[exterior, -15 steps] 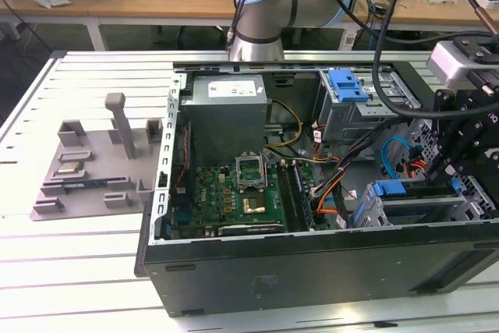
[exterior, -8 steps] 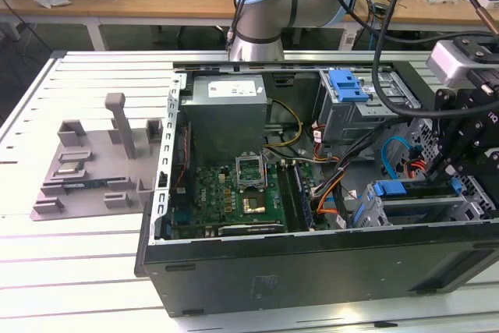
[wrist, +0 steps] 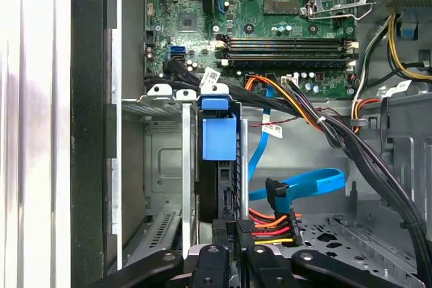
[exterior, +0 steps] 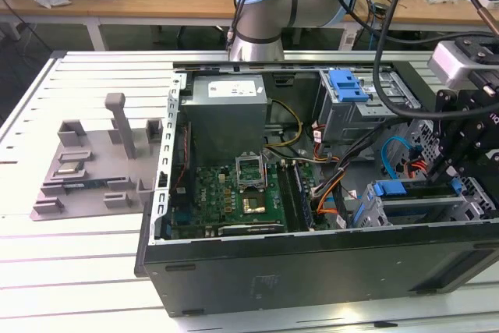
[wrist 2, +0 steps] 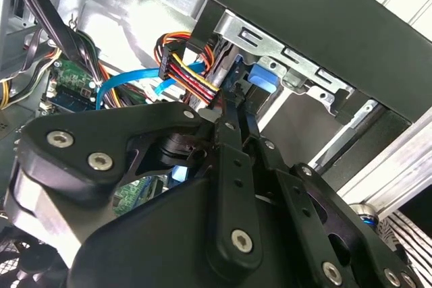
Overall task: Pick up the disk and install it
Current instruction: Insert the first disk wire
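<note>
I saw the open computer case (exterior: pixel 312 271) lying on the slotted table (exterior: pixel 70 271), with the grey stand (exterior: pixel 97 165) beside it, toward the exterior view's left. Inside lay the green motherboard (exterior: pixel 234 193). The arm (exterior: pixel 269 5) reached to the drive cage (exterior: pixel 468 208) at the case's corner on the exterior view's right. The disk (wrist: pixel 219 160) stood on edge in a cage slot, its blue frame up. The gripper (wrist: pixel 231 244) was closed on the disk's power connector, as far as I could judge.
</note>
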Available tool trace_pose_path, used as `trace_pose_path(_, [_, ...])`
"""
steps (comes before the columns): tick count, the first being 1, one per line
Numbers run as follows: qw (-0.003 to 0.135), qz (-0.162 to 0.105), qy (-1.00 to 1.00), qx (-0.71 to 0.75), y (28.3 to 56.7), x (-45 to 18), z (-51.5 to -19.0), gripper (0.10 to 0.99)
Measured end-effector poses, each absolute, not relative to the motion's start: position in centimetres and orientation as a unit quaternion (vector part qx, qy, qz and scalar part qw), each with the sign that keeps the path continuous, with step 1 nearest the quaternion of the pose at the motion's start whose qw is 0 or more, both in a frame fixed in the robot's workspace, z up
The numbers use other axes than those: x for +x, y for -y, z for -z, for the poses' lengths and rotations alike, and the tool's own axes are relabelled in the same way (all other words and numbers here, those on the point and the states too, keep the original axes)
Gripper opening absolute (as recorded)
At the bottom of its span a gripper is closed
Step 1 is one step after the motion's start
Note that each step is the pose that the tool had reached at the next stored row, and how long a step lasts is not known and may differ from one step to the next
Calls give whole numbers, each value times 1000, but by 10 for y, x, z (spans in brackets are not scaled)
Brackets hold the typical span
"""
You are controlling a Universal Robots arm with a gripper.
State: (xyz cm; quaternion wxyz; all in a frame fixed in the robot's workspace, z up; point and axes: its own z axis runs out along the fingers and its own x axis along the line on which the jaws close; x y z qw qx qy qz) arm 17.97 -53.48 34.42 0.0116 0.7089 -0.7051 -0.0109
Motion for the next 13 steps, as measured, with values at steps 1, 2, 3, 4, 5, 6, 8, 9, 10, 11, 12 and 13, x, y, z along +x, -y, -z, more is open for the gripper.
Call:
trace_pose_path(1, [11, 11, 705, 709, 535, 180, -344, 169])
trace_pose_path(2, [11, 12, 705, 709, 535, 180, -344, 169])
trace_pose_path(3, [10, 12, 705, 709, 535, 180, -344, 169])
trace_pose_path(4, [10, 12, 705, 709, 535, 180, -344, 169])
trace_pose_path(5, [10, 13, 705, 709, 535, 180, -344, 169])
trace_pose_path(6, [10, 13, 705, 709, 535, 180, -344, 169])
trace_pose_path(8, [11, 13, 705, 709, 535, 180, -342, 169])
trace_pose_path(9, [11, 13, 705, 709, 535, 180, -341, 169])
trace_pose_path(10, [11, 14, 705, 709, 535, 180, -340, 169])
trace_pose_path(11, [11, 14, 705, 709, 535, 180, -340, 169])
trace_pose_path(12, [11, 14, 705, 709, 535, 180, -339, 169])
trace_pose_path(13, [11, 14, 705, 709, 535, 180, -338, 169])
